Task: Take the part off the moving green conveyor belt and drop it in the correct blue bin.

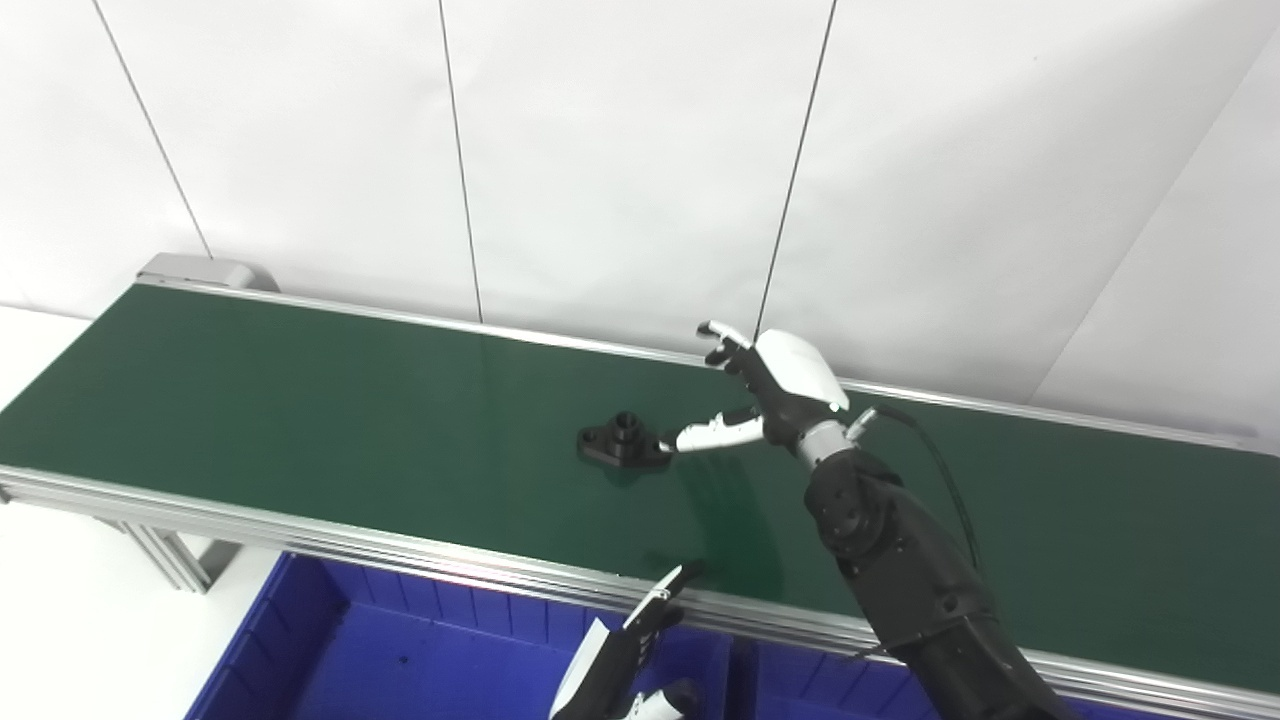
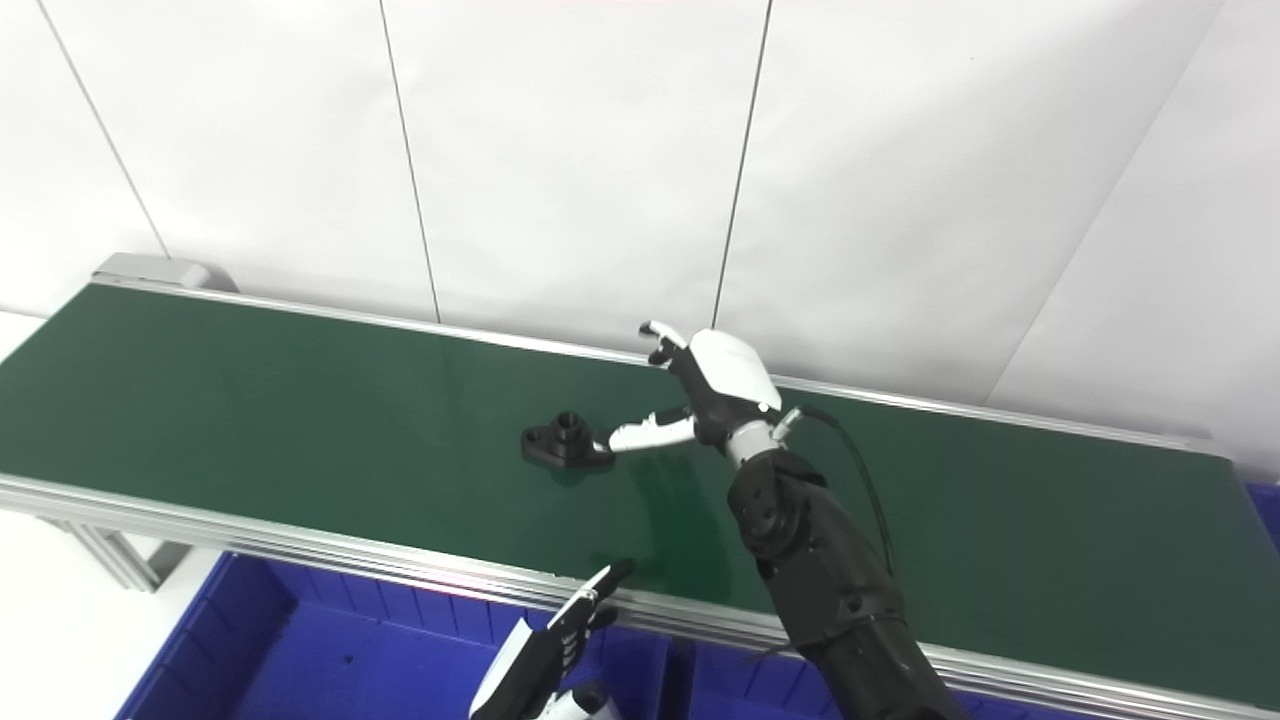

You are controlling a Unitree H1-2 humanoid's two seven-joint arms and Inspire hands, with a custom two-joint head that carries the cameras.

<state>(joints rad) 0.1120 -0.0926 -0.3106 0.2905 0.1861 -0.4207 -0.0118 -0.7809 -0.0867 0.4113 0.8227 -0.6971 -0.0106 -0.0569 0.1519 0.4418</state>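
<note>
- Reaching for the part (image 1: 624, 441): right hand (image 1: 762, 392) sits over the green conveyor belt (image 1: 300, 400), just beside the part on its right, fingers spread, holding nothing.
- Part is a black flanged piece with a raised hub, lying flat on the belt, roughly mid-width, well apart from the belt's far rail.
- Thumb tip (image 1: 690, 438) looks to be touching or nearly touching the part's right flange; can't tell actual contact.
- Other fingertips (image 1: 715, 330) are raised beyond the part, toward the far rail, not around it yet.
- To do it well, probably: bring the upper fingers down over the hub, pinch hub or flange between thumb and fingers, track belt motion while closing.
- Risk: a thumb nudge could skid the flat part away instead of gripping it.
- Left hand (image 1: 620, 660) waits below the part, past the belt's near rail, over the blue bin (image 1: 330, 640); fingers extended, empty as far as visible, partly cropped.
- Second bin compartment sits right of the divider; correct one can't be judged.
</note>
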